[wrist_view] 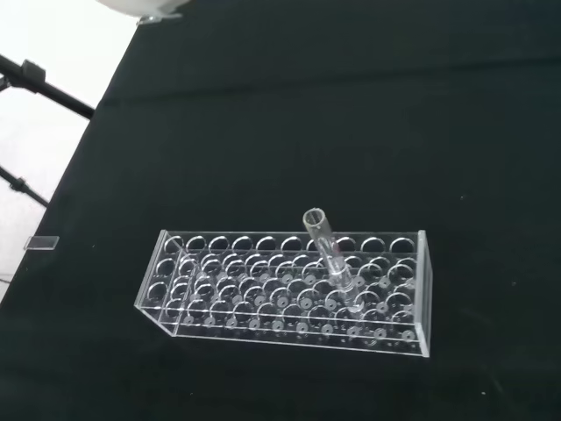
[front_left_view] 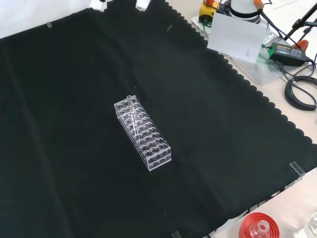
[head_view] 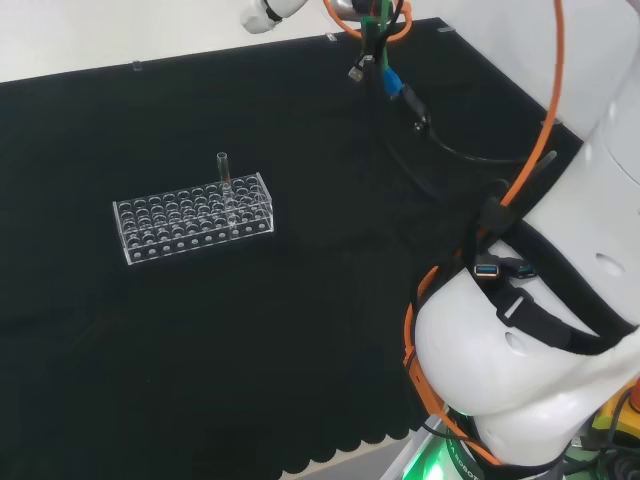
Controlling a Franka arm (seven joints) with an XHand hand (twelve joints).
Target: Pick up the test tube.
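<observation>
Clear glass test tube (wrist_view: pixel 331 260) stood upright in clear plastic rack (wrist_view: pixel 289 294) on black cloth (head_view: pixel 300 330); fingers of the hand (head_view: pixel 262 17) stood apart.

- Arm links (head_view: pixel 520 330): glossy white, rounded shells with black seams between them.
- Orange cable (head_view: pixel 548 120) runs along the links; black cables (head_view: pixel 440 145) alongside.
- Blue plug (head_view: pixel 487 268) strapped to the nearer link.
- Black strap (head_view: pixel 545 320) across the white housing.
- Hand (head_view: pixel 262 14): white tips at the head view's top edge.
</observation>
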